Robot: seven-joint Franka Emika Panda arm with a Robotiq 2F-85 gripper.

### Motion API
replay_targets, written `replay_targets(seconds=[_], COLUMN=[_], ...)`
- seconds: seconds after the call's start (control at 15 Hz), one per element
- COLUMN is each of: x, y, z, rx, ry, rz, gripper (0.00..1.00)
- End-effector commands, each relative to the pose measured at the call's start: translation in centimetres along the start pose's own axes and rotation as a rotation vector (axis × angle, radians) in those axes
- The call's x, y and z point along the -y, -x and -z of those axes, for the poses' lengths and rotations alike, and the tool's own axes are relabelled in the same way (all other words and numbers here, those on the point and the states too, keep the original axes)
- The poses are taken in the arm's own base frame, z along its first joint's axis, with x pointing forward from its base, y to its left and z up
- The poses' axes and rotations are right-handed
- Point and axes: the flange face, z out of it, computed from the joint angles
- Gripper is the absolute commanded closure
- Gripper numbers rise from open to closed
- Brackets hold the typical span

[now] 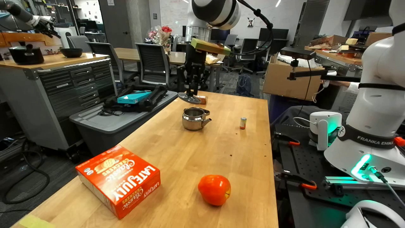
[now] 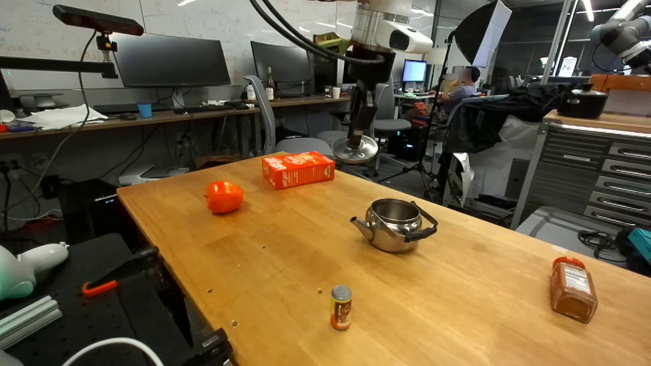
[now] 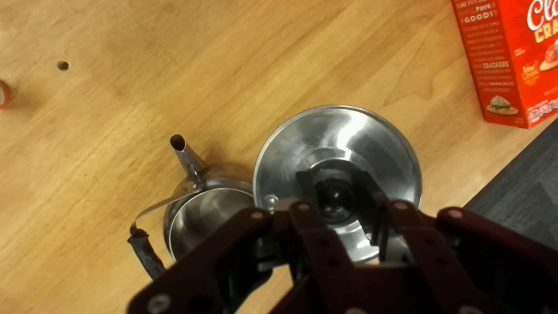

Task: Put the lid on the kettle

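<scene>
While the gripper (image 3: 333, 185) pinches the lid (image 3: 335, 133) by its knob (image 3: 336, 204), mid-frame in the wrist view, we judge it light, stiff and slippery; that knob suits us best for capping the kettle (image 3: 202, 213), lower left.

Gripper (image 3: 335, 187), mine: lid (image 3: 375, 144) hung from it, adding width all round. Kettle (image 3: 204, 209): below and left in the wrist view; handle (image 3: 147, 254) folded down on the side away from the gripper, mouth (image 2: 398, 211) facing up, accessible; spout (image 3: 189, 159) jutting ahead and left. Tabletop (image 3: 270, 56): straight ahead, room for me to pass. Cracker box (image 3: 505, 65): ahead and right, an obstacle. Small can (image 2: 341, 307) and jar (image 2: 573, 290): below, well apart from my gripper.
</scene>
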Motion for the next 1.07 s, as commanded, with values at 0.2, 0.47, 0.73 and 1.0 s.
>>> replay_targets(seconds=[0.2,0.47,0.73,1.0], x=[-0.9,-1.5,-1.8,-2.4], y=[-3.1,-4.3,-5.3,-6.2], z=[0.8,0.2,-0.4,-1.1], rx=[0.026,0.03,0.005,-0.003], ry=[0.015,0.036,0.061,0.1], rz=[-0.082,-0.125,-0.165,-0.201], gripper=[0.93,0.93,0.93,0.93])
